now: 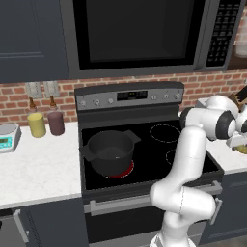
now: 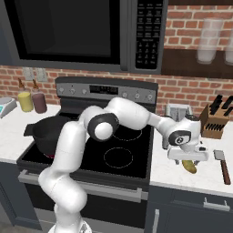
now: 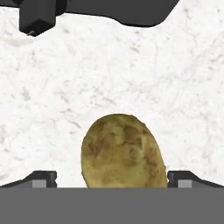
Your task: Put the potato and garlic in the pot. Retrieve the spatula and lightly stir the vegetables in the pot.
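With the gripper (image 3: 112, 179) spread wide and the potato (image 3: 124, 151) centred between its jaws on the counter (image 3: 109, 74), closing too high risks the rounded lump squirting free.

Even, soft rendered light; the potato (image 3: 124, 152) below the hand looks coarse, and base views appear slightly blurred.

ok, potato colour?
Yellowish-tan with mottled brown patches; the potato shows best in the hand view.
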Available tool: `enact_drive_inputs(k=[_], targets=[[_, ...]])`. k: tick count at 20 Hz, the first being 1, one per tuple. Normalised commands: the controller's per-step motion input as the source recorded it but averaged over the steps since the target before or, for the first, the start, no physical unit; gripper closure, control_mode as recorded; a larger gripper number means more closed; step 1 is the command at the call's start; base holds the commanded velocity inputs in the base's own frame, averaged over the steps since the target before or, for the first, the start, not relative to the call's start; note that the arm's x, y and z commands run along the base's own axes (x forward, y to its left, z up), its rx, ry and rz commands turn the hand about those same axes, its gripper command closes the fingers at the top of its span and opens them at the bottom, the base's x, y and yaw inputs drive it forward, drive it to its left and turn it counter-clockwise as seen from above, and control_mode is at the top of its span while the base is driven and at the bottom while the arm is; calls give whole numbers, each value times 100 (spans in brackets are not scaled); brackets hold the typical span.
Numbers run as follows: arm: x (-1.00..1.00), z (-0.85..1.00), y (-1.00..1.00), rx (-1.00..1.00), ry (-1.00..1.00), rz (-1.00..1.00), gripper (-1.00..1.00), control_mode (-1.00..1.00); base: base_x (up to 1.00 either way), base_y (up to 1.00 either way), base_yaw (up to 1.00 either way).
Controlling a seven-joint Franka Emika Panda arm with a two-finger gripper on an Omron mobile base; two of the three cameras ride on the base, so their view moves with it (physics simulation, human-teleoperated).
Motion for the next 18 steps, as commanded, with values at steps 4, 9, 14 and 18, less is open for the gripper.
enact_drive_inputs(k=[4,9,14,18], targets=[[17,-29,0,0,0,5,-100,-100,0,0,0],[7,-21,0,0,0,3,100,-100,0,0,0],[0,0,0,7,0,4,100,-100,0,0,0],[-9,27,26,14,-3,16,100,-100,0,0,0]])
